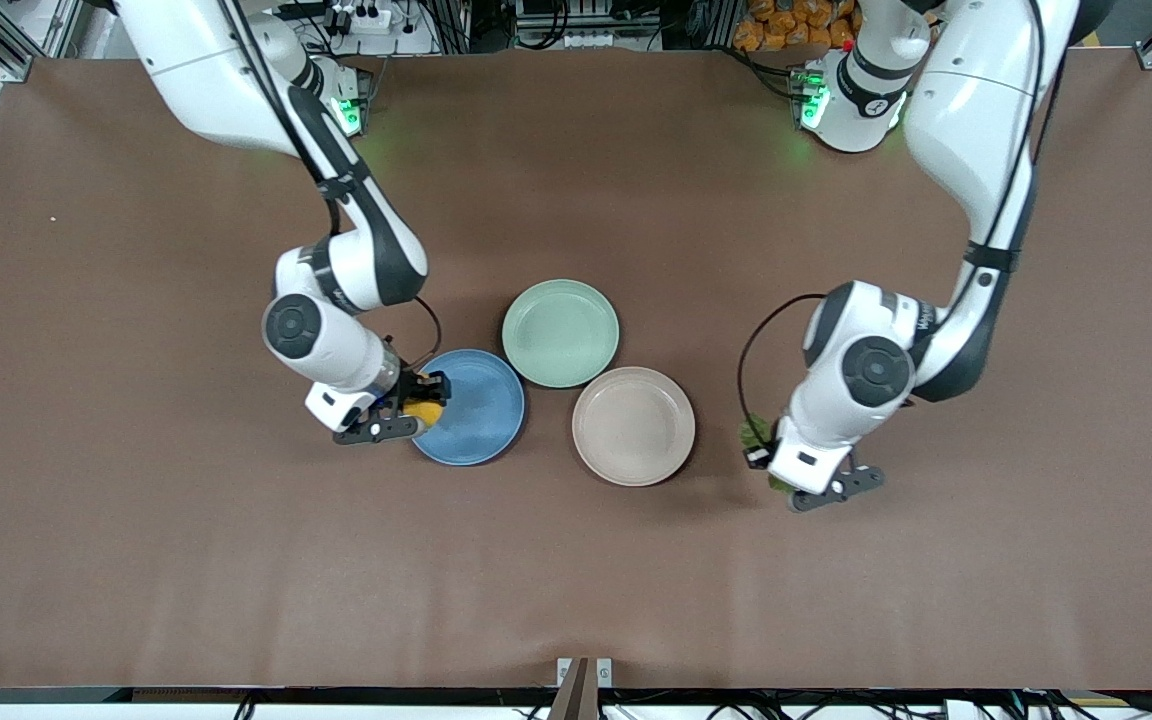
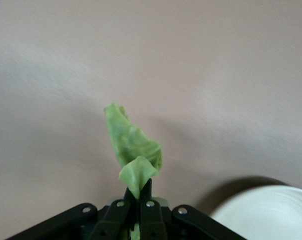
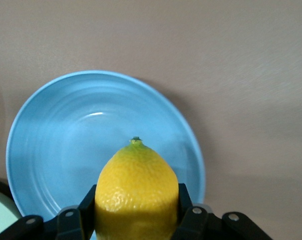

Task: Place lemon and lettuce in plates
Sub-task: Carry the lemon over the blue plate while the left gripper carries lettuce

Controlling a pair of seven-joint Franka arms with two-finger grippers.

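At centre-left of the front view the right hand [image 1: 414, 408] hangs over the rim of the blue plate [image 1: 476, 420], its fingers pinching the lemon [image 1: 425, 408]; the right wrist view shows the lemon [image 3: 136, 195] clamped between the pads with the blue plate [image 3: 65, 145] spread out below it. It looks lifted rather than resting, though the front view does not make the height plain. In the middle of the frame the mint-green plate [image 1: 561, 333] and the beige-pink plate [image 1: 633, 426] both sit bare. At lower right the left hand [image 1: 816, 488] is over open surface [image 1: 986, 560], beside the beige-pink plate, and the left wrist view shows its fingers pressed together on the lettuce [image 2: 132, 150], which stands up crumpled from the grip, with a pale plate rim [image 2: 271, 212] in that view's corner. So both items are gripped, neither is yet set down; both placements remain
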